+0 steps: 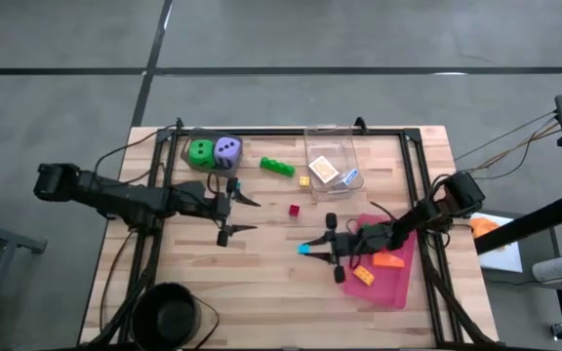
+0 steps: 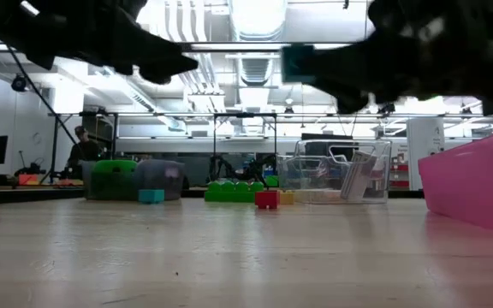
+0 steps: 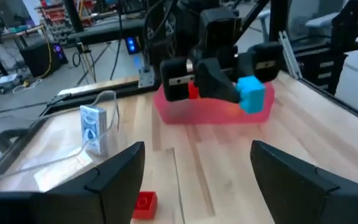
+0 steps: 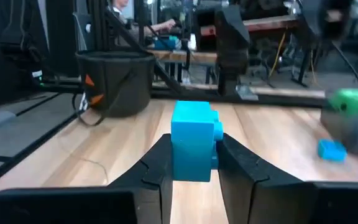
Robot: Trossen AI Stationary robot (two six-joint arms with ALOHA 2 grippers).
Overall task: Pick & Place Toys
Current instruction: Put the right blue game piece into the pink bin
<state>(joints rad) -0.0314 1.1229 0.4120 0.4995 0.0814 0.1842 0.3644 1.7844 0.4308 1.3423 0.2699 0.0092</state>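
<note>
Ok so my right gripper (image 4: 194, 163) is clamped on a blue brick (image 4: 194, 140), pinched on both flat sides, hovering above the table (image 1: 261, 263) just beside the pink tray's (image 1: 403, 285) near edge. My guess is the brick goes in the tray w/ the orange bricks (image 1: 388, 259) already sitting there, so the step now is carry + drop. Tips imo: keep the squeeze steady, swing over the rim, not into it, get low before letting go so it doesn't bounce out, and aim for a bare patch, not on top of the orange ones.

Left gripper (image 1: 234, 214) has its fingers spread apart w/ nothing in them, mid-table near the green die (image 1: 201, 152) and purple die (image 1: 227, 149). Red brick (image 1: 295, 209) and green brick (image 1: 277, 166) are loose on the wood, packets in the clear box (image 1: 349, 146). Left should stay clear of my path tbh.
</note>
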